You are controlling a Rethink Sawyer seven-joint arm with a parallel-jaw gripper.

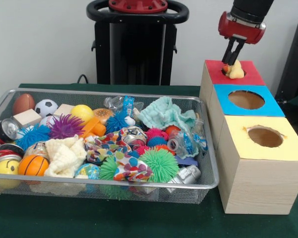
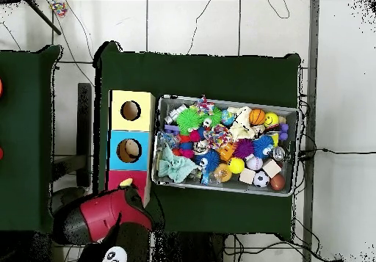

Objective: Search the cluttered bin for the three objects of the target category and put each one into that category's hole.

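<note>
My gripper (image 1: pixel 231 61) hangs over the red-topped box (image 1: pixel 251 75), the farthest of the three boxes. Its fingers are drawn close together on the top of a pale yellow soft toy (image 1: pixel 235 71). The toy sits at the mouth of the red box's hole, and its lower part is hidden inside. In the overhead view the red arm covers most of the red box (image 2: pixel 117 180), with a bit of the yellow toy (image 2: pixel 126 181) showing beside the gripper (image 2: pixel 132 194). The wire mesh bin (image 1: pixel 210 171) holds several balls, spiky toys, cloths and cans.
A blue-topped box (image 1: pixel 273 108) and a yellow-topped box (image 1: pixel 290 148), each with a round hole, stand in line with the red one to the right of the bin. The bin (image 2: pixel 297 150) lies close against the boxes on the green cloth (image 1: pixel 139 218).
</note>
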